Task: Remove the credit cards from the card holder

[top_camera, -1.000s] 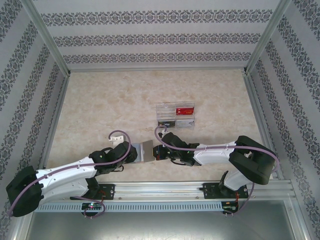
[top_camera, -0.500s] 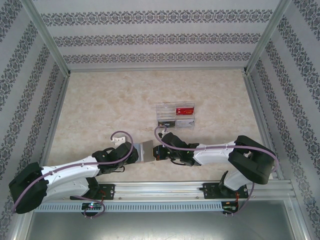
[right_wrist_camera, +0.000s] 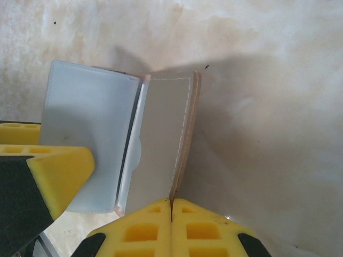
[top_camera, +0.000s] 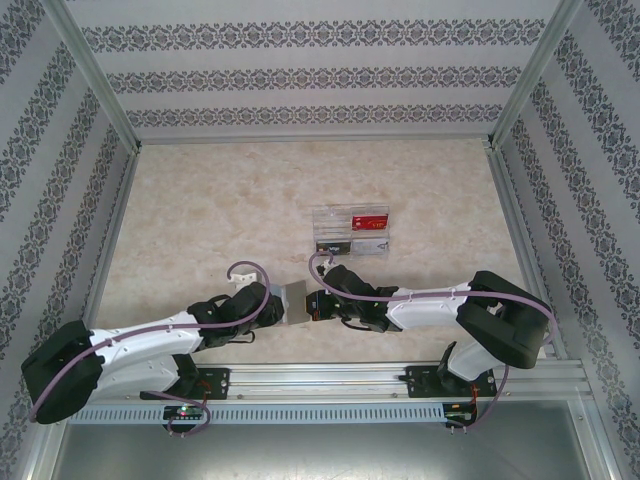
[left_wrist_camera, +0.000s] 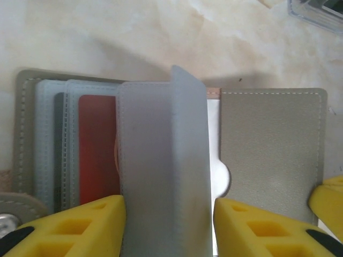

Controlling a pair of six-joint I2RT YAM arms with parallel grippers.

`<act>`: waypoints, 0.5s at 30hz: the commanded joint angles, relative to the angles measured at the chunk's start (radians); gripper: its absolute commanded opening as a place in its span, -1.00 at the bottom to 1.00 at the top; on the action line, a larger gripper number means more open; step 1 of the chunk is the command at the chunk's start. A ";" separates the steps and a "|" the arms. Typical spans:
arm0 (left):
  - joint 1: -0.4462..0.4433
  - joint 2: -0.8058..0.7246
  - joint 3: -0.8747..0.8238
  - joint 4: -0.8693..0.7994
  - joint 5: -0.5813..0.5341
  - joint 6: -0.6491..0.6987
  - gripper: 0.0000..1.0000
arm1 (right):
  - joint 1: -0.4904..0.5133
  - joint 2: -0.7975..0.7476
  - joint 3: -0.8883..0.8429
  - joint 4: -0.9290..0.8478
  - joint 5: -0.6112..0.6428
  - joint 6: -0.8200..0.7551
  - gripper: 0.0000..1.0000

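The grey card holder (top_camera: 294, 297) lies open near the table's front edge between both grippers. In the left wrist view its right panel (left_wrist_camera: 268, 144) is bare. A red credit card (left_wrist_camera: 96, 150) sits in the left pockets beside a dark sliver, and a white card (left_wrist_camera: 214, 139) peeks out at the middle. My left gripper (left_wrist_camera: 169, 206) is part open around the upright pale middle flap (left_wrist_camera: 161, 160), a yellow finger at each edge. My right gripper (right_wrist_camera: 170, 203) is shut on the edge of the right panel (right_wrist_camera: 166, 128), holding it tilted up.
A clear acrylic tray (top_camera: 352, 232) stands behind the card holder to the right, with a red card (top_camera: 370, 219) and other small items in it. Its corner (left_wrist_camera: 319, 10) shows in the left wrist view. Patterned walls and metal rails enclose the marble tabletop (top_camera: 200, 210).
The left arm has crept a little to the right toward the card holder, and its wrist has turned slightly. The right arm and the holder have stayed put.
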 commanded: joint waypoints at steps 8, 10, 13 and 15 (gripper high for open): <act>0.010 -0.001 -0.008 0.141 0.080 0.056 -0.01 | 0.011 0.006 0.008 0.018 0.014 -0.003 -1.00; 0.010 0.013 -0.005 0.157 0.087 0.058 -0.02 | 0.008 0.006 0.004 0.018 0.017 -0.006 -1.00; 0.009 0.036 0.000 0.188 0.101 0.059 -0.02 | 0.005 0.009 -0.002 0.014 0.030 -0.007 -0.80; 0.010 0.056 0.007 0.198 0.107 0.057 -0.02 | 0.003 0.011 -0.008 0.014 0.036 -0.010 -0.70</act>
